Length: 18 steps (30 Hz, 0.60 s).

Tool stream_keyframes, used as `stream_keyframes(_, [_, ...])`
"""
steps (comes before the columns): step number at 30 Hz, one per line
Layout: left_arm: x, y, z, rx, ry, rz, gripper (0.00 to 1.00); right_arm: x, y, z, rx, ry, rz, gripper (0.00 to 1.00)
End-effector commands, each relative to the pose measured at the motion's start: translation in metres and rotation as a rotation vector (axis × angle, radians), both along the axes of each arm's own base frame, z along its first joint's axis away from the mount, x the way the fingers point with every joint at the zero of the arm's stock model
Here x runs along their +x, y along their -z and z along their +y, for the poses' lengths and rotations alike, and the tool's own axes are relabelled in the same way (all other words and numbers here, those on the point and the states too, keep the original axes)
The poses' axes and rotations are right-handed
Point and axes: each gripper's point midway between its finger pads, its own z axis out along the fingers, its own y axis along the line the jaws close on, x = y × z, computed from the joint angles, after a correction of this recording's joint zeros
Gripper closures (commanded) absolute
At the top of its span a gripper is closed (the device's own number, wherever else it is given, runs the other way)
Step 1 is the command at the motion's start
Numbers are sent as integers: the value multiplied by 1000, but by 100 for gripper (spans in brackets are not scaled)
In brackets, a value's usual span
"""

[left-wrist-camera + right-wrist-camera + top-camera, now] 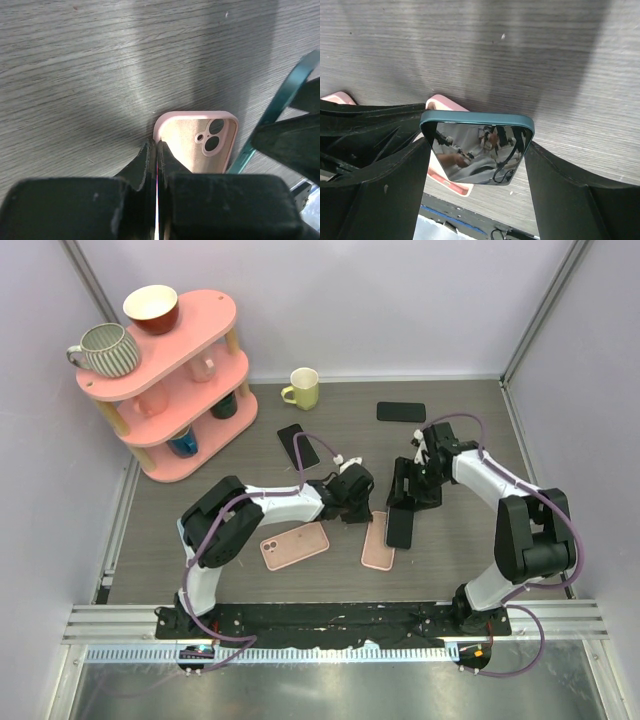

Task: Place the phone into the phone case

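Left jaws pinched, right jaws gripping wide

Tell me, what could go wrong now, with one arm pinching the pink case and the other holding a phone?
1. The left end effector grips only one thin wall of the pink soft phone case; pressing down might twist it loose.
2. The right end effector holds the teal-edged glossy-screened phone tilted by its edges; it could slip or enter crooked.
3. Both end effectors sit close and may bump.
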Motion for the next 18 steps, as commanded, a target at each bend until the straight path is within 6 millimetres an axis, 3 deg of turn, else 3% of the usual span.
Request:
stream_keyframes(1, [-8, 3, -15, -70, 10, 54, 100, -7, -8, 21, 79, 31, -6, 77])
stream_keyframes(12, [-11, 6, -3, -88, -143, 135, 100, 0, -15, 46, 192, 184, -69, 78])
stream_keyframes(18, [-1, 0, 7, -78, -245, 117, 100, -1, -9, 48, 179, 223, -66, 79])
